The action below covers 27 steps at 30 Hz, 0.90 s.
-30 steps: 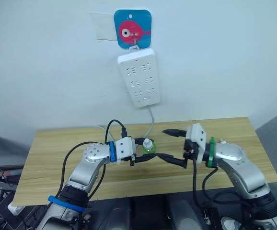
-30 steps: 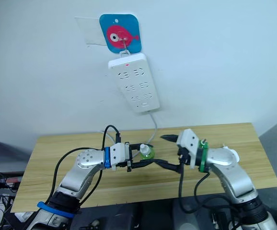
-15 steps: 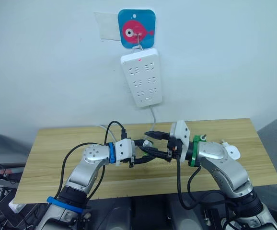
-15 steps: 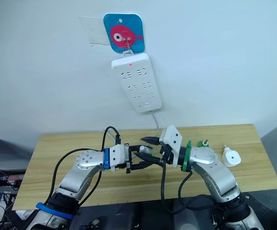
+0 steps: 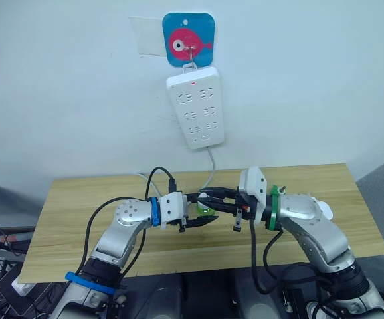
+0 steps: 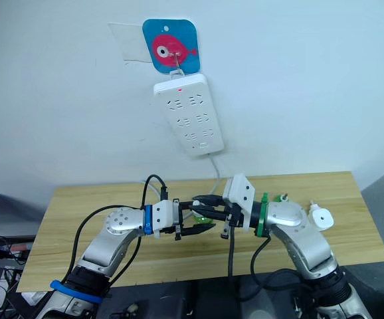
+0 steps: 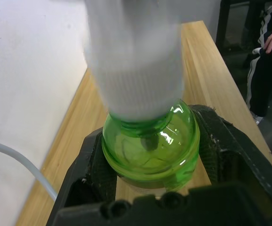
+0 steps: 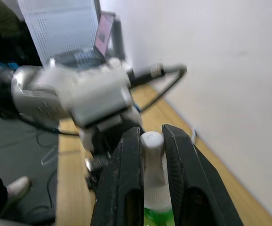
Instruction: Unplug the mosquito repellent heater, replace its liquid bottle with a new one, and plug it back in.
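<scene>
Left end effector [image 5: 200, 213] clamps the green body of one bottle [image 7: 150, 146] over mid-bench [image 5: 79, 199] — open wood to its left out to the bench edge. Right end effector [image 5: 208, 197] is pinched on the same bottle's white cap [image 8: 152, 141], so both meet at centre. One heater [image 6: 321, 218] lies on the bench near the right edge, well apart from the bottle. One power strip [image 5: 195, 106] hangs on the wall above.

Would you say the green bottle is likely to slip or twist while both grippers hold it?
Probably somewhat slippery: the green bottle looks glossy and round. The left gripper cradles its base, the right gripper pinches the white cap. It seems small and light, likely rigid.
</scene>
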Tool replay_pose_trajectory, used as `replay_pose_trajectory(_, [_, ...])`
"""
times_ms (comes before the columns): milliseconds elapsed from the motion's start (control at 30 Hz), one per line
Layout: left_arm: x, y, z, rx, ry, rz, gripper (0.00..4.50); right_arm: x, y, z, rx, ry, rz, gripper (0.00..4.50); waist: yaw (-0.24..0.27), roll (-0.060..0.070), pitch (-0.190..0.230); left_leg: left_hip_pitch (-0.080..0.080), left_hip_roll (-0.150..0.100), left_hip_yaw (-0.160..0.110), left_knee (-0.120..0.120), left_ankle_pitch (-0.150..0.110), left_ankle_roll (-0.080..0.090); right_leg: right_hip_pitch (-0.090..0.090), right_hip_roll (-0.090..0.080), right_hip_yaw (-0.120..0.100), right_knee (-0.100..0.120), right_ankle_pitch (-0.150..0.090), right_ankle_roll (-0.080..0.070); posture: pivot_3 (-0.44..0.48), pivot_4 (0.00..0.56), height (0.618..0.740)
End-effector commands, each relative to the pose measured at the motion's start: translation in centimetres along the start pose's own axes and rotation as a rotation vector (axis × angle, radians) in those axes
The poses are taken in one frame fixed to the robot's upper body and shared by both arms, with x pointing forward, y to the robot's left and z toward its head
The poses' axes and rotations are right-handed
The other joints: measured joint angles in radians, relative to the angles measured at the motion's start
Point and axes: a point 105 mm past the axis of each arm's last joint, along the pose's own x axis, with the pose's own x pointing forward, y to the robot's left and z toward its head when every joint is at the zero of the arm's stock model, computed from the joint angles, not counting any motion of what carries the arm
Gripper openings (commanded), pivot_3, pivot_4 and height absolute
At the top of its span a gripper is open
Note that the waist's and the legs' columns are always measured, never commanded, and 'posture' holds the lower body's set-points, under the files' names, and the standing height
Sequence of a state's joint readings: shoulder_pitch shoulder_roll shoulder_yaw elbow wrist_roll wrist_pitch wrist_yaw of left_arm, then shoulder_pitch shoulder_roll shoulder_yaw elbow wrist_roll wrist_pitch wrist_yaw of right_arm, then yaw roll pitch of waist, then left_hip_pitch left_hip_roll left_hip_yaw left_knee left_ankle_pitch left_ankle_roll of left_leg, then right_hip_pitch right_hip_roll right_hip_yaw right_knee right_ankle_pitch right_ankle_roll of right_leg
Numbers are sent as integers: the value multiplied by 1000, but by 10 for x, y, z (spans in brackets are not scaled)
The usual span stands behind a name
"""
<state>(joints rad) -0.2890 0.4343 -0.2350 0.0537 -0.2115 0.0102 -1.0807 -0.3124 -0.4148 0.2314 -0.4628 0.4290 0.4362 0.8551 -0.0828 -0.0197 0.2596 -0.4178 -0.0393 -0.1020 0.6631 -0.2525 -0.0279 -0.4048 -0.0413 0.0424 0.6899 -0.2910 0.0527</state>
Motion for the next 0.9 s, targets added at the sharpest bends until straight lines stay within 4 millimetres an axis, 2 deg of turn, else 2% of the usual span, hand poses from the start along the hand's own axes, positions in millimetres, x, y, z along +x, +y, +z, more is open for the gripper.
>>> replay_pose_trajectory(33, [-1,0,4,25,-14,-5,2261,-4,3,30,-28,-72,-3,292,0,0,0,0,0,0,0,0,0,0,0,0,0,0,0,-83,258,740])
replay_pose_trajectory(167, [-2,-2,1,22,-8,-7,2261,-8,-3,35,3,-88,-66,292,0,0,0,0,0,0,0,0,0,0,0,0,0,0,0,-88,254,740])
replay_pose_trajectory(267, [-4,-3,-2,24,-1,-8,2261,-14,-17,37,40,-103,-166,292,0,0,0,0,0,0,0,0,0,0,0,0,0,0,0,-90,255,740])
replay_pose_trajectory(367, [-8,-4,-5,22,6,4,2261,-28,-34,21,56,-53,-302,292,0,0,0,0,0,0,0,0,0,0,0,0,0,0,0,-90,253,740])
replay_pose_trajectory(433, [-10,-6,-5,20,6,8,2261,-37,-46,7,55,-16,-412,292,0,0,0,0,0,0,-1,0,0,0,0,0,0,0,0,-88,250,740])
replay_pose_trajectory(567, [-14,-11,-6,12,9,12,2261,-59,-60,-37,40,93,-617,292,0,0,0,0,0,0,-1,0,0,0,0,0,0,0,0,-75,247,740])
replay_pose_trajectory(667, [-16,-19,-8,-3,21,1,2261,-80,-75,-78,127,120,-855,292,1,0,-1,0,0,1,-1,0,0,0,0,1,0,0,0,-62,234,740])
replay_pose_trajectory(733, [-16,-21,-7,-4,18,-1,2261,-83,-79,-93,154,109,-936,292,-1,0,-1,1,1,1,-1,0,0,0,0,1,1,0,0,-54,237,740])
replay_pose_trajectory(833, [-17,-20,-6,-2,22,9,2261,-80,-82,-107,150,112,-968,292,-1,0,-1,1,0,2,-1,0,0,-1,0,2,1,0,0,-52,241,740])
replay_pose_trajectory(900, [-19,-20,-7,-7,31,15,2261,-77,-83,-124,140,134,-981,292,-1,0,-1,1,0,3,-1,0,0,-1,0,2,1,0,0,-51,246,740])
